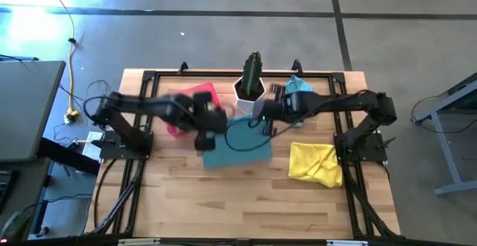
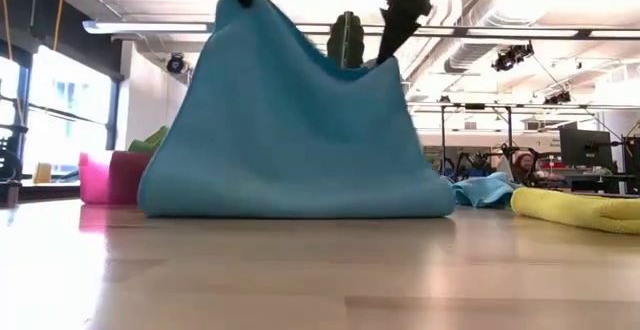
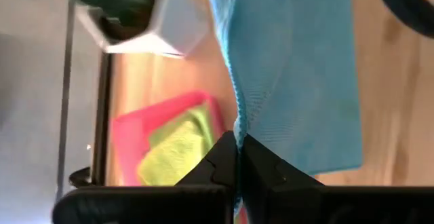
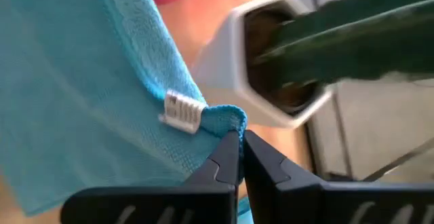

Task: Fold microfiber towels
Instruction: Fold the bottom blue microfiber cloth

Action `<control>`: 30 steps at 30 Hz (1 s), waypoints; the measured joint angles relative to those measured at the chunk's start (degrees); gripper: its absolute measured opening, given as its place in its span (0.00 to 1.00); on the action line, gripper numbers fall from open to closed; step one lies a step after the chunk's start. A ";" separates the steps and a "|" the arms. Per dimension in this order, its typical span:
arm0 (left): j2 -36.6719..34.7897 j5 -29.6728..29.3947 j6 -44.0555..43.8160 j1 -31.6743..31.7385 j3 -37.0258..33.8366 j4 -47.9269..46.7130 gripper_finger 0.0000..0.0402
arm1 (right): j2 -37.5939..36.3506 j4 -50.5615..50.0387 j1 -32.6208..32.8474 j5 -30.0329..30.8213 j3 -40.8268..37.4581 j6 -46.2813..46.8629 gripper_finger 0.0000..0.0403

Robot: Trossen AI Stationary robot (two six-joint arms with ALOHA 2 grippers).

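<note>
A: The fingers (image 3: 268, 173) of the left gripper (image 3: 237, 157) are clenched on one top corner of the blue towel (image 2: 290, 120); the right gripper (image 4: 239, 149) pinches the other corner, beside a white label (image 4: 182, 110).

B: And where is that towel?

A: It hangs between them over the middle of the table (image 1: 223, 201), its lower edge resting on the wood.

B: What lies around it?

A: A yellow towel (image 1: 317, 164) lies near the right arm, a green one (image 3: 173, 153) sits in the pink tray (image 3: 146, 122), and a potted cactus (image 1: 252, 74) stands behind.
</note>
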 joint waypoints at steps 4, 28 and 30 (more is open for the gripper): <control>-4.36 0.46 3.73 5.98 0.08 4.84 0.00 | -0.29 1.20 -3.49 0.92 2.62 -4.05 0.00; -8.50 16.44 -7.10 1.03 -2.24 10.73 0.00 | -0.22 -11.06 0.81 -18.34 10.96 9.29 0.00; -7.52 15.88 -10.21 -3.69 -6.12 12.99 0.00 | -0.18 -10.09 4.02 -20.46 6.85 11.77 0.00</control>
